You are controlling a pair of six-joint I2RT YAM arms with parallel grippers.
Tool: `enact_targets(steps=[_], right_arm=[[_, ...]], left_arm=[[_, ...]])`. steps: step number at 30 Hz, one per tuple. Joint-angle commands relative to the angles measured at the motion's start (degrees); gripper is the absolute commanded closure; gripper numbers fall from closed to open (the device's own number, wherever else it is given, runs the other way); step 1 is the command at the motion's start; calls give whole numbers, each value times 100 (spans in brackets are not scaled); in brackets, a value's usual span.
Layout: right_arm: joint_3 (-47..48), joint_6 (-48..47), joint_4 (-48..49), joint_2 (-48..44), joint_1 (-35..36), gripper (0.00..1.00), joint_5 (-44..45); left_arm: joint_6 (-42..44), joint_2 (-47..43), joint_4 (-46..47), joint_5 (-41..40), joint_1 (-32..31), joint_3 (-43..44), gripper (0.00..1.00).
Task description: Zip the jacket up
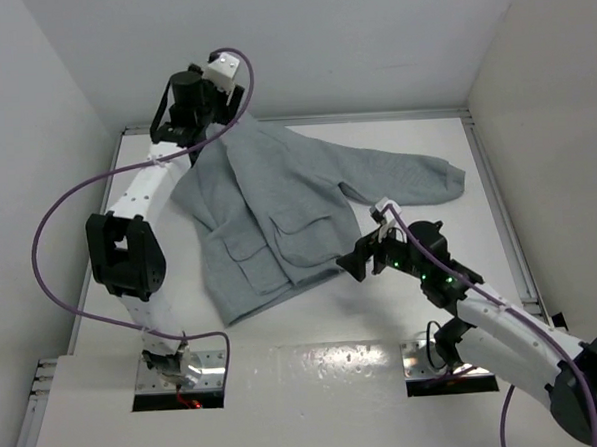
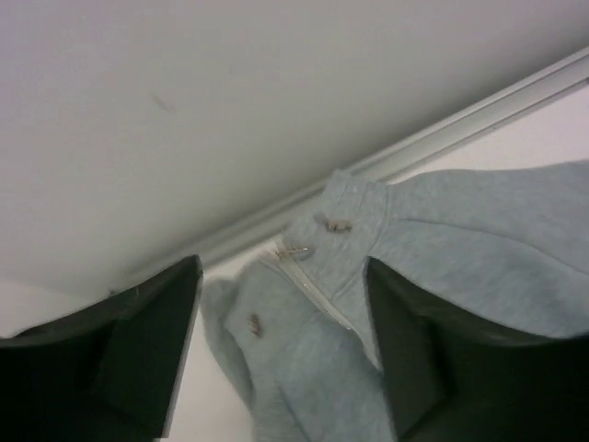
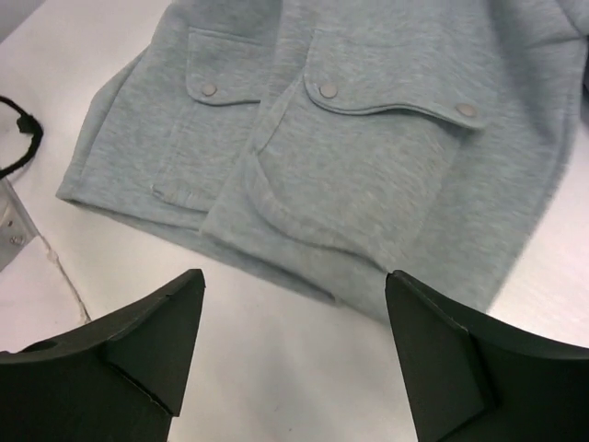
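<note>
The light grey jacket (image 1: pixel 278 210) lies spread on the white table, collar at the far left, hem toward me, one sleeve (image 1: pixel 406 178) stretched to the right. My left gripper (image 1: pixel 196 139) hovers over the collar, open. In the left wrist view the collar (image 2: pixel 354 221) and the top of the zipper (image 2: pixel 313 287) lie between the spread fingers (image 2: pixel 147 350), not pinched. My right gripper (image 1: pixel 353 264) is open just off the hem. The right wrist view shows the hem (image 3: pixel 304 267) and two flap pockets (image 3: pixel 368 157) ahead of its fingers (image 3: pixel 433 350), with bare table between them.
An aluminium rail (image 2: pixel 460 129) runs along the far table edge against the white wall. A black cable (image 3: pixel 20 138) and a metal mounting plate (image 3: pixel 9 235) lie left of the hem. A purple cable (image 1: pixel 50 257) loops beside the left arm.
</note>
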Motion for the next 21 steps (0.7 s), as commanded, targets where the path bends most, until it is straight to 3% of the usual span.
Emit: enact_targets(steps=[1, 2, 6, 9, 10, 12, 17, 21], right_arm=[[533, -386, -151, -165, -186, 19, -5], [629, -413, -370, -165, -326, 17, -5], [1411, -677, -1407, -262, -801, 12, -145], [2132, -1001, -2549, -192, -1424, 8, -495], [2534, -1029, -2986, -139, -2000, 7, -584], [2730, -1186, -3654, 19, -2478, 0, -1248], [3056, -1967, -4203, 274, -4725, 0, -2192], [3091, -2285, -4485, 555, -5404, 0, -2404]], left_arm=[[-133, -422, -357, 187, -123, 583, 6], [-195, -423, -550, 187, -123, 688, 0], [-836, -528, -1848, 153, -264, 1242, 0], [-1353, -668, -2598, 152, -378, 1375, 0], [-1495, -817, -2939, 152, -378, 1322, 0], [-1864, -1037, -3170, 152, -378, 928, 0], [-2156, -1915, -3171, -207, -378, -302, 0], [-2156, -2443, -3048, -270, -378, -1111, 0]])
